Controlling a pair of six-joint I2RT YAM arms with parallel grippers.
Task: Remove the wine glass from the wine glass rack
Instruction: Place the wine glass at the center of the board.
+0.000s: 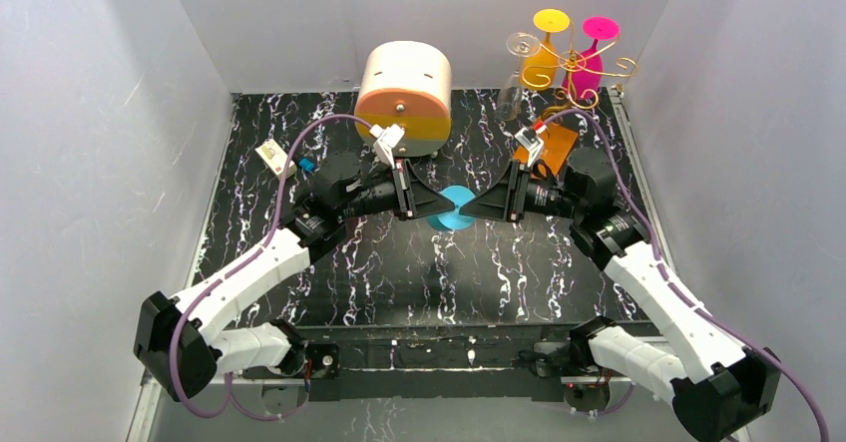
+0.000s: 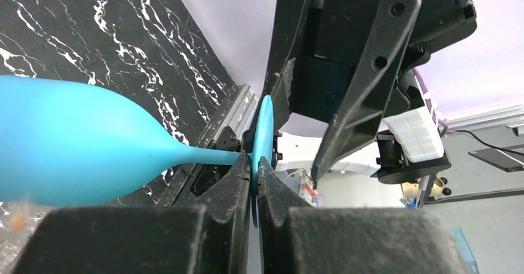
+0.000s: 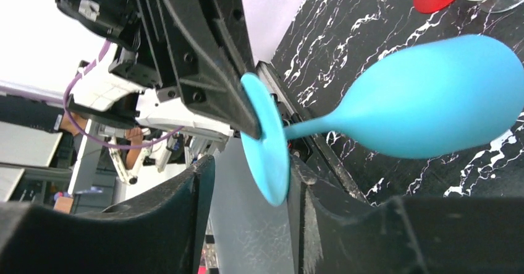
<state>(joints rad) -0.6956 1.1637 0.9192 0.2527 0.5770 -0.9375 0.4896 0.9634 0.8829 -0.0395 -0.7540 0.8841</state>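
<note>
At the far left, near the table [image 1: 399, 282] edge and the left wall, a small card [image 1: 270, 155] lies flat, well apart from the arms. The left gripper [image 2: 254, 175] reaches toward the middle, and its jaws are pinched narrow on the rim of the foot of the blue glass [image 1: 455, 208]. Behind it, a round box [image 1: 404, 98] stands against the back wall, near the left arm's wrist. The blue glass is off the rack and hangs over the middle of the table, upside down with its foot flat on top and its stem upright. The right gripper [image 3: 247, 181] meets it from the other side. Its jaws stand apart with the foot between them, close to one finger [image 3: 309, 187] and with a gap to the other. Open marble lies between the two grippers and the near edge. The rack [image 1: 577, 63] stands in the back right corner, close to the right wall. A clear glass [image 1: 517, 68], a yellow glass [image 1: 547, 48] and a pink glass [image 1: 594, 53] hang on it, feet up.
</note>
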